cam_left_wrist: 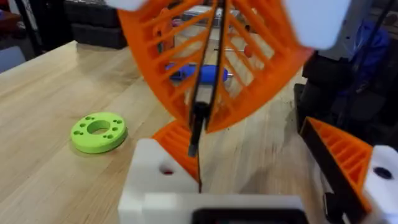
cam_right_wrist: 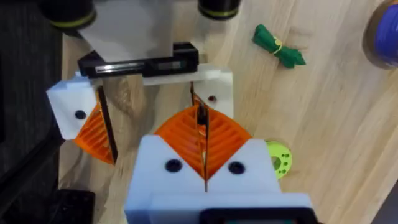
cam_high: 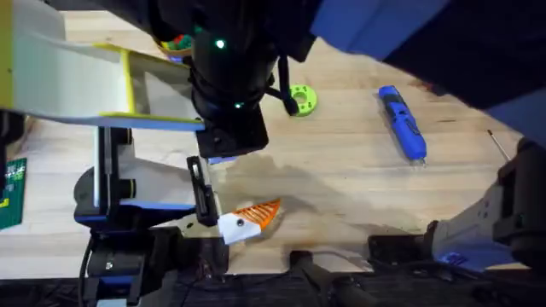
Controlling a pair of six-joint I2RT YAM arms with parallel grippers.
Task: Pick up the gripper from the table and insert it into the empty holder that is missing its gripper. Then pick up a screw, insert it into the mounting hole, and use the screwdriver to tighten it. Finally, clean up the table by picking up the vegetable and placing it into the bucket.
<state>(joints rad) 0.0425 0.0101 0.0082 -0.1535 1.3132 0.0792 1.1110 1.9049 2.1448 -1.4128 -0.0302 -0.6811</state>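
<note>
Mostly bare wood table [cam_high: 358, 183]; screwdriver [cam_high: 402, 123] lying flat.

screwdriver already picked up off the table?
No, the blue screwdriver lies flat on the wooden table in the overhead view, with no gripper touching it.

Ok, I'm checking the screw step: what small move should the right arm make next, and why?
Probably nudge the right gripper sideways and down: its jaws pinch the dark screw, whose tip sits just beside the mounting hole of the white holder.
</note>
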